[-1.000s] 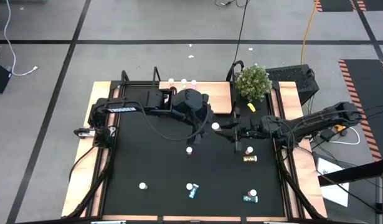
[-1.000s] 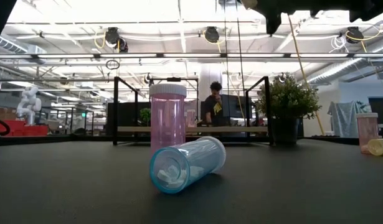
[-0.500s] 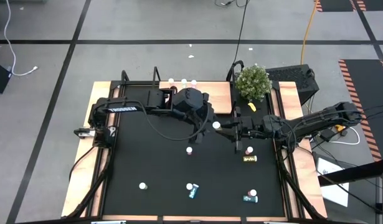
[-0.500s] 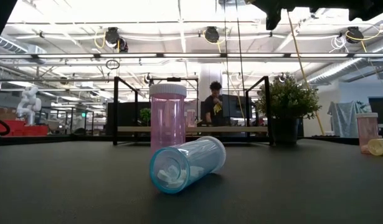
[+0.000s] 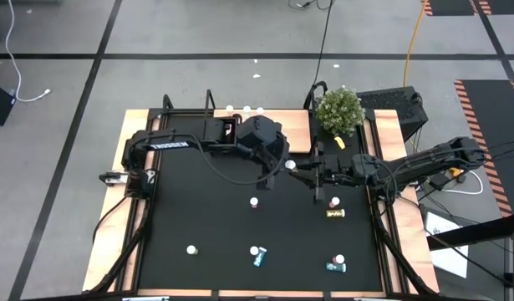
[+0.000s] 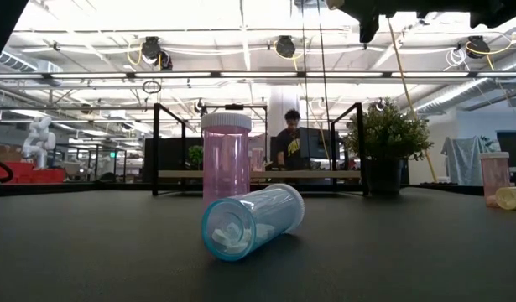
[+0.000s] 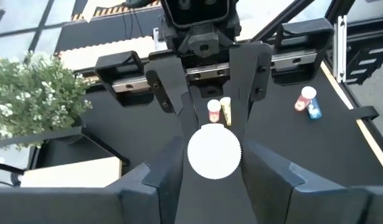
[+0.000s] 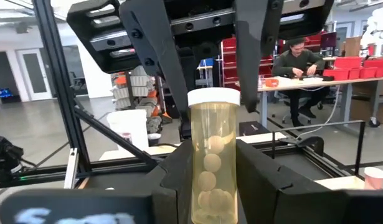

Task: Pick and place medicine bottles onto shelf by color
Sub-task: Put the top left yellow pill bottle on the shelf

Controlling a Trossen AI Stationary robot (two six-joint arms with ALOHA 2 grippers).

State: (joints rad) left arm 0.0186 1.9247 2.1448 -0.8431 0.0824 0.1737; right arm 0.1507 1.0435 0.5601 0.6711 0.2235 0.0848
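Note:
A yellow medicine bottle (image 8: 213, 162) with a white cap (image 7: 214, 151) is held upright in the air over the mat's far middle (image 5: 289, 165). My right gripper (image 8: 213, 186) is shut on it, reaching in from the table's right. My left gripper (image 7: 214, 180) points down over the bottle. It is open, with one finger on each side of the cap, and I cannot tell whether they touch it. Three bottles (image 5: 247, 109) stand on the light-wood shelf (image 5: 298, 125) at the far edge. My right gripper pinches the yellow bottle's body (image 8: 211, 177) between its two fingers, below the cap. The fingers come level from the table's right and lie across the bottle. The bottle stands upright, cap up, lifted clear of the mat.
Loose bottles are on the mat: an upright pink one (image 5: 254, 201), a pink one (image 5: 334, 202) beside a lying yellow one (image 5: 335, 214), one at near left (image 5: 190, 249), a lying teal one (image 5: 258, 255), and two at near right (image 5: 336, 266). A potted plant (image 5: 339, 109) stands by the shelf's right end.
My left gripper has moved toward the table's right, closing in on the yellow bottle in my right gripper, and now stands over its cap. My right gripper and the bottle have stayed almost where they were.

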